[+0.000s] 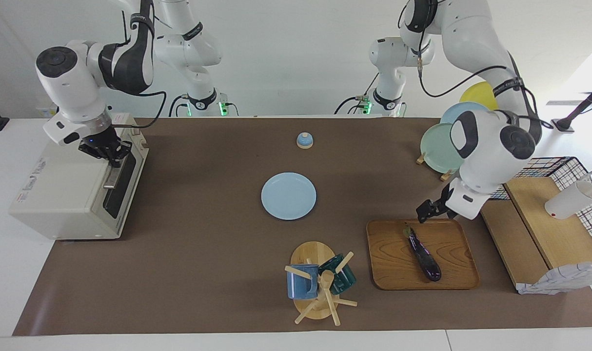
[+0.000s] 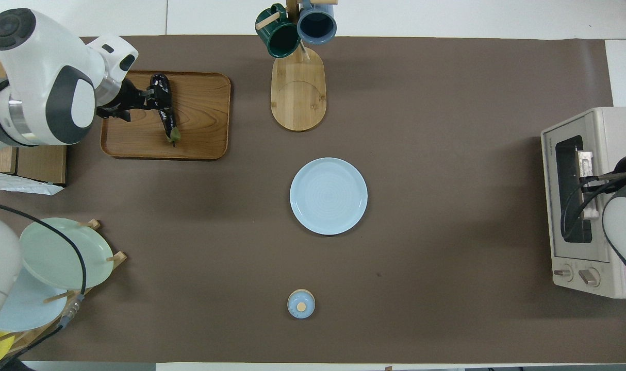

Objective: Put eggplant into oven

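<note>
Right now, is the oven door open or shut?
Shut. The oven has its dark glass door flat against its front, and the right gripper is at the handle.

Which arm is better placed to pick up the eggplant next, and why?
The left. Its gripper hangs over the wooden tray's edge, beside the eggplant. The right gripper is at the oven door handle, at the table's right-arm end.

White arms, blk joints, cables

Plates (image 1: 288, 196) — perhaps four; mugs (image 1: 302, 282) — two.
</note>
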Available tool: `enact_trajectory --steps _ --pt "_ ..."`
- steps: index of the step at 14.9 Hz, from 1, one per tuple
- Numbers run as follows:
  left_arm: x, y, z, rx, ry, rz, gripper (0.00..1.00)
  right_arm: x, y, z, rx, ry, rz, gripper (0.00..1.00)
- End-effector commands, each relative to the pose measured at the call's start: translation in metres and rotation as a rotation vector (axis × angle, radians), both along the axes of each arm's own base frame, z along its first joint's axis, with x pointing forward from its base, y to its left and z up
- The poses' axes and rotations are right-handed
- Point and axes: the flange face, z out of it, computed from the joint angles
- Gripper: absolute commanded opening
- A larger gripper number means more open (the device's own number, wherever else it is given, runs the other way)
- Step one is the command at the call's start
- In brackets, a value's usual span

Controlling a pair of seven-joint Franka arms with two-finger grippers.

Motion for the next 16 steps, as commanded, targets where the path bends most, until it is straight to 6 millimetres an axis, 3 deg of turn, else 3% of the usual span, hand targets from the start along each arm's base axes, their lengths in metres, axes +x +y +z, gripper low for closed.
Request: enact_trajectory --steps 1,4,6,11,14,16 --pt "0.024 0.002 -0.009 0.003 -0.070 0.021 1.00 -0.005 -0.001 -0.005 -0.017 -0.005 -0.005 0.00" --pt "0.028 0.006 -0.027 0.043 -0.123 0.000 1.00 -0.001 0.005 -0.011 -0.011 -0.011 0.001 0.00" --pt "0.025 0.005 -0.034 0.043 -0.123 -0.003 1.00 0.000 0.011 -0.028 -0.003 -0.049 0.013 0.00" --pt "0.022 0.003 -0.044 0.040 -0.140 -0.006 0.89 0.009 0.027 -0.053 0.024 -0.049 0.004 0.00" --pt "0.020 0.002 -0.045 0.041 -0.142 -0.010 0.84 0.015 0.059 -0.069 0.052 -0.067 0.012 0.00" --pt "0.018 0.002 -0.049 0.038 -0.151 -0.012 0.79 0.019 0.066 -0.084 0.053 -0.071 0.018 0.00"
